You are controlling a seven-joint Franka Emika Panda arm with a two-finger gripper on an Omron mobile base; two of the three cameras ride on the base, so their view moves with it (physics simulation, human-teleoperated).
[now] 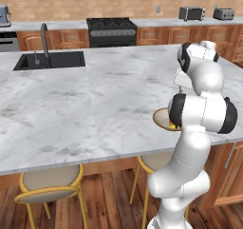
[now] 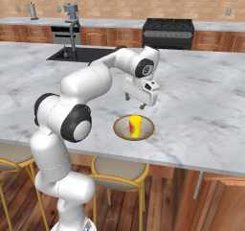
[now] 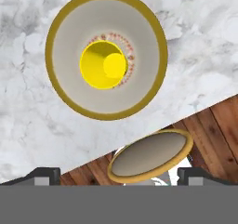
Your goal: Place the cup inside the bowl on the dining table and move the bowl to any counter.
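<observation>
The yellow cup (image 2: 136, 126) stands upright in the middle of the wide bowl (image 2: 119, 129), near the front edge of the dining table (image 2: 201, 110). Straight above them hangs my gripper (image 2: 135, 102), open, with nothing between its fingers and clear air down to the cup. From the hand view I look down into the cup (image 3: 103, 64), which sits centred in the bowl (image 3: 65, 79), and the gripper (image 3: 120, 176) has its fingertips spread wide at the bottom corners. In the left base view my arm covers most of the bowl (image 1: 160, 119).
A black sink (image 1: 50, 60) with a tall faucet lies at the table's far left. Yellow-framed stools (image 1: 47, 183) (image 2: 117, 170) stand under the front edge, one right below the bowl (image 3: 151, 155). The back-wall counter (image 1: 161, 23) carries toasters (image 1: 191, 13) beside a black stove (image 1: 111, 31).
</observation>
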